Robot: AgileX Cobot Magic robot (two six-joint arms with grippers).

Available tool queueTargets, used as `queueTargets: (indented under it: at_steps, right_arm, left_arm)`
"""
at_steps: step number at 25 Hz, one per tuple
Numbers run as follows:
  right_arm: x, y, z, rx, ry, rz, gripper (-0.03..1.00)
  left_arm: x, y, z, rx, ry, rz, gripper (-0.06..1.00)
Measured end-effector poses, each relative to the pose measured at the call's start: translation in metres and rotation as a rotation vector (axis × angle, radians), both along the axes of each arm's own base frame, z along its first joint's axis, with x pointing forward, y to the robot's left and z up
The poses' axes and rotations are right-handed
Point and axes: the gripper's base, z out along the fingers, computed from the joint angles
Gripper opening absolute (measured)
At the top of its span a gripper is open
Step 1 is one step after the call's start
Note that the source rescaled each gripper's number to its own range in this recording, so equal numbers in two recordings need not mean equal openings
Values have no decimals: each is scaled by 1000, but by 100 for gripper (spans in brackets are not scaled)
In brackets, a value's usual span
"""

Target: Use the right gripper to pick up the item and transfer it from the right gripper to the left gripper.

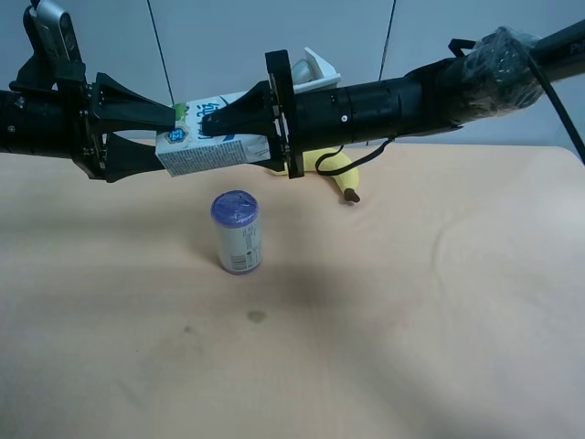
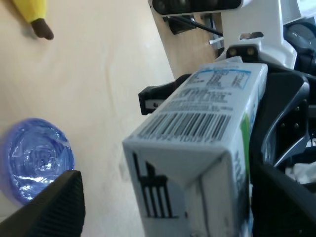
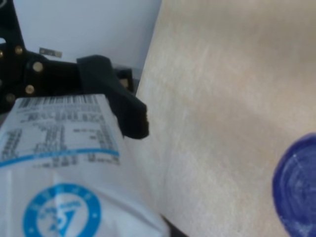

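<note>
Carton (image 1: 215,151): in the air, clear of the table (image 1: 411,320), level between the two arms and above the can (image 1: 237,232).
Right gripper (image 1: 228,137): clamped on the carton's gable end, so the pickup looks done.
Left gripper (image 1: 164,137): jaws wide, straddling the carton's end; the left wrist view shows a gap on one side.
Left to do: the left closes, then the right lets go.

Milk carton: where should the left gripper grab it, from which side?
Grip the milk carton at its free base end, across the flat sides, approaching along its long axis. It lies horizontal in the air; the right gripper clamps the gable half, and the left gripper faces the base.
</note>
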Motion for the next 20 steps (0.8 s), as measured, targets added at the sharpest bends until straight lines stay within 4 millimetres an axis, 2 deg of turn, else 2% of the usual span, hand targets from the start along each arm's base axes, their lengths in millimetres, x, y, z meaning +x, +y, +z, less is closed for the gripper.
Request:
queueTargets:
  at_steps: [5,12,17,20]
  right_arm:
    - [0,0,0,0,3,0,1]
    - [0,0,0,2,5,-2,1]
    - [0,0,0,2,5,-2,1]
    - [0,0,0,3,5,-3,1]
  left_arm:
    - [0,-3,1,-8,1,-1,80]
    - [-2,-21,2,-30,2,-41,80]
    - [-2,-22,3,-38,1,-37,79]
    - [-1,-22,4,-48,0,-28,74]
